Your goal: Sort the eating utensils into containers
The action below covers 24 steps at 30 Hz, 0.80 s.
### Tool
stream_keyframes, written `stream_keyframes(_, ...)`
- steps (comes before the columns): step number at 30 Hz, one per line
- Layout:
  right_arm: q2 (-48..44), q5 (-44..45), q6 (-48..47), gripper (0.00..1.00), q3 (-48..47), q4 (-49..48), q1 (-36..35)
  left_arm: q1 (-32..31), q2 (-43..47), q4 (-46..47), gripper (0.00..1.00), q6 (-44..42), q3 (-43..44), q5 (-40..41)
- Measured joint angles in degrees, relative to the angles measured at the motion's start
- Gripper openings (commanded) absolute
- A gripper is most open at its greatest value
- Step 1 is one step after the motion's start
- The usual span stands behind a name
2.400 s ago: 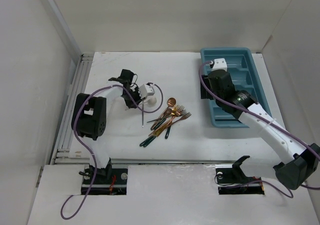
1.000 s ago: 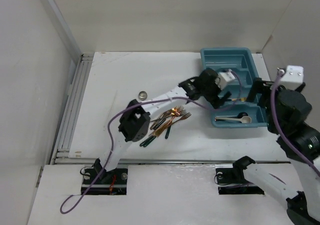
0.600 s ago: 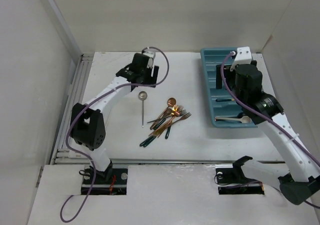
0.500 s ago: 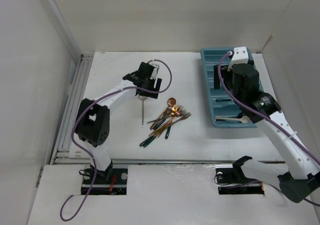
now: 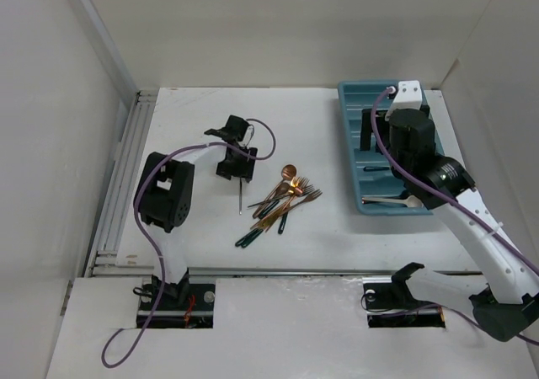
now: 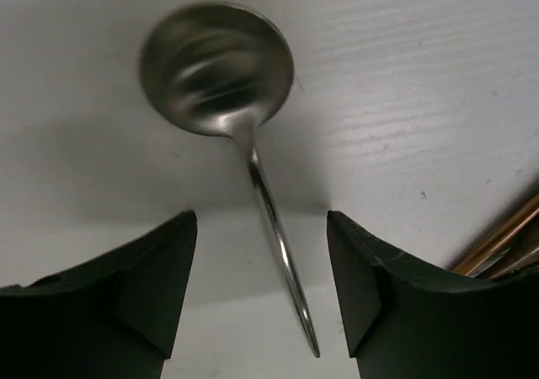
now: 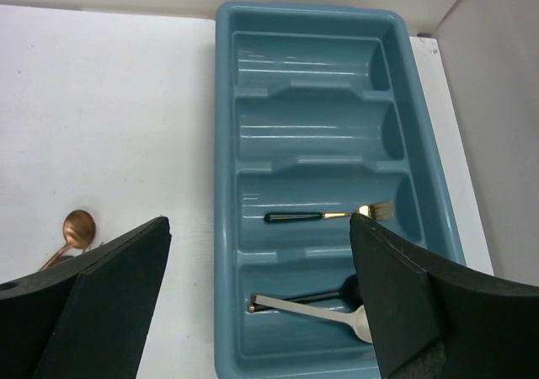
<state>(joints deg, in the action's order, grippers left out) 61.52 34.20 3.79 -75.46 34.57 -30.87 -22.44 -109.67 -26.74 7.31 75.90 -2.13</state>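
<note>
Nearest you, one tangled pile of utensils [image 5: 282, 200] lies on the table [image 5: 194, 118]. It shows copper and gold heads and dark green handles, and the pieces overlap too much for a sure count. Just left of it, one lone silver spoon [image 6: 216, 67] lies apart, handle running back toward you. Your left gripper [image 6: 261, 253] sits low over that spoon, fingers spread to either side of the handle and touching nothing.

To the right, well apart from the pile, is one teal tray [image 7: 226, 185] with four compartments ranked near to far. The nearest holds two pieces, a pale tray spoon [image 7: 312, 310] and a dark-handled piece [image 7: 337, 293] beside it. The next holds one green-handled fork [image 7: 328, 216]. Your right gripper [image 7: 257, 261] hovers above the tray, fingers parted and holding nothing.
</note>
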Motion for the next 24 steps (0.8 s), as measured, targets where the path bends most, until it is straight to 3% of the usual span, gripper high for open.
stream_keyframes(1, 0.00, 0.26, 0.15, 0.91, -0.04, 0.15, -0.02, -0.11, -1.27, -0.17, 0.55, -0.63, 0.09, -0.76)
stream_keyframes(5, -0.11, 1.81, 0.94, 0.90, -0.50, 1.38, -0.35, -0.44, -3.26, -1.95, 0.26, -1.79, 3.15, -3.10)
stream_keyframes(6, -0.11, 2.10, 1.03, 0.88, -0.66, 1.46, -0.35, -0.42, -3.37, -1.86, 0.08, -2.25, 3.17, -3.61)
stream_keyframes(7, -0.13, 2.51, 1.14, 0.86, -0.79, 1.51, -0.33, -0.26, -3.43, -1.86, 0.00, -2.64, 3.17, -3.54)
stream_keyframes(16, -0.44, 4.79, 1.38, 0.75, -1.70, 1.99, -0.76, 0.66, -4.28, -2.80, 0.00, -5.01, 5.46, -4.98)
stream_keyframes(21, -1.88, 5.38, 1.14, 0.74, -1.75, 2.12, -0.79, -1.38, -9.05, -7.21, 0.00, -9.51, 24.50, -4.20)
stream_keyframes(24, -4.74, 6.60, 0.72, 0.72, -1.79, 2.34, -0.85, -6.08, -9.27, -2.89, 0.00, -13.81, 36.15, -4.66)
